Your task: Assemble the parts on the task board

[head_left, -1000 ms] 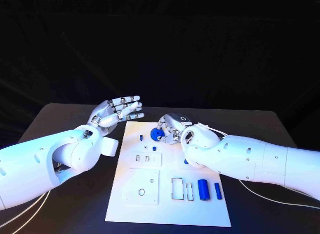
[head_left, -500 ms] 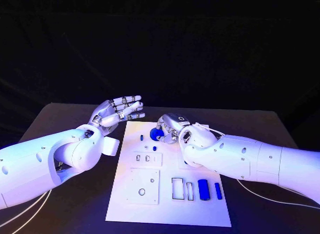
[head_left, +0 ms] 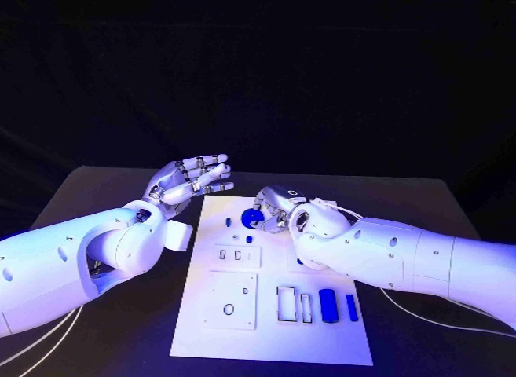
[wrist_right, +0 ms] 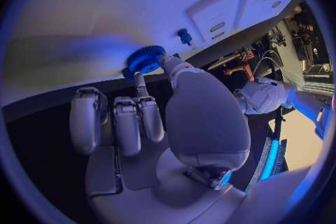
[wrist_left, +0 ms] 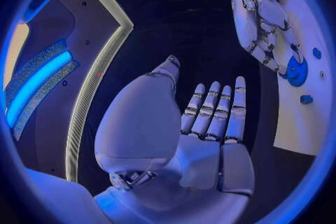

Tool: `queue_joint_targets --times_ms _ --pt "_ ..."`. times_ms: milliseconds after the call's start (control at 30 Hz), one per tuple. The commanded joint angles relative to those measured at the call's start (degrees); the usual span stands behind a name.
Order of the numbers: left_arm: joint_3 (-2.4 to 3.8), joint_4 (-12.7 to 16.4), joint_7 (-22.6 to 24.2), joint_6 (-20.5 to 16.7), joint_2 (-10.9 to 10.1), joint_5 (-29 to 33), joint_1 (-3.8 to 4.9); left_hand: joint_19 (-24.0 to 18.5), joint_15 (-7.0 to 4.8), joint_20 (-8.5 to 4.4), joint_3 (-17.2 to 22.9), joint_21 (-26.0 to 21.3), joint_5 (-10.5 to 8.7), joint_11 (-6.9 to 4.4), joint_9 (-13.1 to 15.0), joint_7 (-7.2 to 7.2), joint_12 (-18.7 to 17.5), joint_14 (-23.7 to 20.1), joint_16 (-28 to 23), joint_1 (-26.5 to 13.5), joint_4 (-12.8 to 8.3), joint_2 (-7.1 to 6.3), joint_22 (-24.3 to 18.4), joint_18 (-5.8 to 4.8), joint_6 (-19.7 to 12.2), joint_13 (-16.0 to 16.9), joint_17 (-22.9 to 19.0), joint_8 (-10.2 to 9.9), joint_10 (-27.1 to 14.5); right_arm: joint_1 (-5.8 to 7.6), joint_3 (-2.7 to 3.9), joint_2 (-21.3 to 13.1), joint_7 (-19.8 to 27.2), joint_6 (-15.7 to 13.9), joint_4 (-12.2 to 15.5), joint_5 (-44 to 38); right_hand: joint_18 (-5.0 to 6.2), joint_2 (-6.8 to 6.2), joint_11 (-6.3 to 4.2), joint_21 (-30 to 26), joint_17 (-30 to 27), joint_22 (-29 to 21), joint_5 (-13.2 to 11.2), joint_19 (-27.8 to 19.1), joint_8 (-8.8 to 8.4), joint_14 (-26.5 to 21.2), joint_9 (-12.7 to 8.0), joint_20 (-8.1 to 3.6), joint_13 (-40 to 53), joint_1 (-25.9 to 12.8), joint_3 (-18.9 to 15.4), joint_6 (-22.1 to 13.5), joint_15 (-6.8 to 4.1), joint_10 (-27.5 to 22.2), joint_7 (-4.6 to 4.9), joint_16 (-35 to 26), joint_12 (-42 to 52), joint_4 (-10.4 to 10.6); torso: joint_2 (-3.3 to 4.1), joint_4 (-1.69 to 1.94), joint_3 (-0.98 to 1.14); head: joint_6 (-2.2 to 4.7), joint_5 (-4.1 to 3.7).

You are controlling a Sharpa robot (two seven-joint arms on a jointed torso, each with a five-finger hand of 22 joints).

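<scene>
The blue gear [head_left: 253,217] is at the far end of the white board [head_left: 213,338], pinched between the thumb and a fingertip of the right hand [head_left: 283,209]. It is a round, toothed wheel with a ridged rim and a paler hub, seen clearly in the right wrist view [wrist_right: 145,58]. In the left wrist view its flat face [wrist_left: 296,71] is turned up, so it lies roughly flat rather than standing on edge; whether it touches the board I cannot tell. The other fingers of the right hand are curled loosely beside it.

Just near the gear a small blue peg [head_left: 249,238] stands on the board. Closer to the robot lie two raised white square plates, one with slots [head_left: 236,255] and one with holes [head_left: 233,300], then a dark-edged rectangular frame [head_left: 286,304] and two blue bars [head_left: 328,305] lying with their long sides running away from the robot.

The left hand [head_left: 190,179] is raised beside the board's far left corner, palm towards the robot, fingers spread and holding nothing. The table [head_left: 111,196] is matt black.
</scene>
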Motion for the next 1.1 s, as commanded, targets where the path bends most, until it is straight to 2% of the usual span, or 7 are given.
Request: queue_joint_targets --times_ms 33,167,300,533,667,867,1100 --pt "0.05 0.1 0.3 0.9 0.0 0.1 0.07 -0.5 -0.02 -0.03 -0.4 -0.4 -0.14 0.18 -0.1 5.12 -0.4 -0.4 -0.3 0.3 0.1 0.15 -0.1 0.30 -0.4 -0.1 -0.1 -0.3 -0.3 -0.04 -0.01 -0.2 1.1 2.9 0.3 1.2 -0.21 0.50 0.36 -0.2 12.4 3.0 -0.2 0.2 -0.54 5.4 0.0 0.50 9.4 -1.6 -1.6 -0.2 0.57 1.7 0.10 0.3 -0.2 1.3 0.01 -0.01 0.02 -0.01 0.04" --pt "0.05 0.1 0.3 0.8 0.0 0.1 0.07 -0.5 -0.02 -0.02 -0.4 -0.4 -0.14 0.18 -0.1 5.13 -0.4 -0.5 -0.3 0.3 0.1 0.14 -0.1 0.30 -0.7 -0.1 -0.1 -0.4 -0.5 -0.04 -0.02 -0.5 1.1 3.5 0.5 1.7 -0.24 1.52 0.35 -0.2 12.6 3.1 -0.5 0.2 -0.66 5.5 0.0 0.51 9.7 -2.5 -2.6 0.1 0.56 1.9 0.06 0.4 0.0 2.2 0.03 -0.02 0.03 -0.01 0.01" --pt "0.05 0.1 0.3 0.8 0.0 0.1 0.07 -0.5 -0.02 -0.02 -0.4 -0.4 -0.14 0.18 -0.1 5.13 -0.4 -0.5 -0.3 0.3 0.1 0.14 -0.1 0.30 -0.7 -0.1 -0.1 -0.4 -0.5 -0.04 -0.03 -1.0 1.0 3.4 0.7 1.9 -0.23 1.74 0.33 -0.2 12.5 3.1 -0.4 0.2 -0.65 5.5 0.0 0.51 9.7 -2.7 -2.7 0.3 0.55 1.9 0.03 0.4 0.0 2.3 0.02 -0.02 0.02 0.03 -0.01" --pt "0.05 -0.1 0.3 0.8 0.0 0.1 0.07 -0.5 -0.02 -0.02 -0.4 -0.4 -0.14 0.18 -0.1 5.13 -0.4 -0.5 -0.3 0.3 0.1 0.14 -0.1 0.30 -0.7 -0.1 -0.1 -0.4 -0.5 0.18 -0.01 -3.2 1.2 -0.1 2.1 2.1 -0.25 2.37 0.27 -0.2 12.6 3.2 0.1 0.3 -0.64 5.5 0.1 0.48 9.8 -2.9 -2.7 0.5 0.51 2.0 -0.03 0.4 0.1 2.2 -0.07 -0.11 0.11 0.19 0.04" --pt "0.04 -0.4 0.3 0.7 -0.1 0.1 0.07 -0.5 0.00 -0.02 -0.5 -0.4 -0.14 0.22 -0.1 5.14 -0.4 -0.5 -0.4 0.3 0.1 0.06 -0.1 0.28 -0.9 -0.1 -0.1 -0.5 -0.8 1.12 0.08 -6.3 1.3 -1.7 4.8 2.6 -0.25 2.40 0.26 -0.2 12.6 3.2 0.2 0.3 -0.65 5.5 0.1 0.47 9.7 -2.9 -2.7 0.5 0.50 1.9 -0.04 0.4 0.0 2.2 -0.13 -0.26 0.16 0.38 -0.07" --pt "0.04 -0.7 0.3 0.7 -0.1 0.1 0.06 -0.5 0.00 -0.02 -0.5 -0.4 -0.14 0.22 -0.1 5.14 -0.4 -0.5 -0.4 0.3 0.1 0.06 -0.1 0.28 -0.9 -0.1 -0.1 -0.5 -0.8 2.99 0.23 -12.5 2.2 -2.6 10.2 5.6 -0.33 2.25 0.22 0.1 12.8 3.6 0.5 0.5 -0.66 5.5 0.1 0.45 9.9 -2.5 -2.7 0.7 0.48 2.0 -0.08 0.4 0.1 2.0 -0.31 -0.71 0.42 0.62 0.04" --pt "0.01 -0.8 0.3 0.8 -0.2 0.1 0.05 -0.5 0.00 -0.02 -0.5 -0.4 -0.14 0.22 -0.1 5.14 -0.4 -0.5 -0.4 0.3 0.1 0.06 -0.1 0.28 -0.9 -0.1 -0.1 -0.5 -0.8 4.94 0.30 -21.2 9.5 -1.1 14.7 14.1 0.01 1.18 0.23 -1.1 11.6 2.5 -0.7 -0.4 -1.22 5.3 0.1 0.38 9.2 2.0 -2.1 0.9 0.45 1.5 -0.01 0.2 -0.5 -0.3 -0.47 -1.43 0.75 0.61 -0.16"
